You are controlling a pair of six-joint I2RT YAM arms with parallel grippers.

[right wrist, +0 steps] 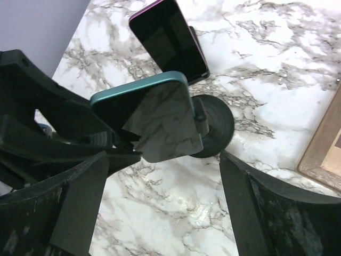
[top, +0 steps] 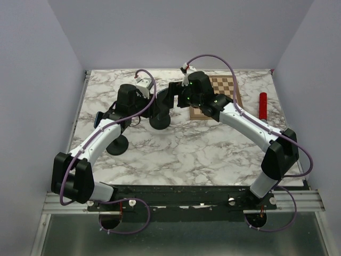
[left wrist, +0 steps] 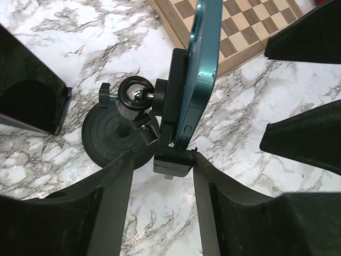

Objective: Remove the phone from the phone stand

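1. Left wrist view: teal phone (left wrist: pixel 200 69) stands edge-on in the black phone stand (left wrist: pixel 114 140), its lower end seated in the stand's clamp (left wrist: pixel 173 162).
2. Left gripper (left wrist: pixel 162 157) has its fingers (left wrist: pixel 112 202) apart, flanking the clamp's foot at 7 and 5 o'clock. Contact cannot be told.
3. Right wrist view: right gripper (right wrist: pixel 162 160) fingers (right wrist: pixel 80 205) spread wide, either side of the phone's dark screen and clear of it.
4. Second phone (right wrist: pixel 168 42), magenta-rimmed, sits at 12 o'clock from the teal one.
5. Top external view: both arms meet over the stand at the centre of the marble table (top: pixel 213 154). A chessboard (top: pixel 226 88) lies at 2 o'clock, a red cylinder (top: pixel 262 105) at 3 o'clock and a second stand (top: pixel 118 145) at 8 o'clock.
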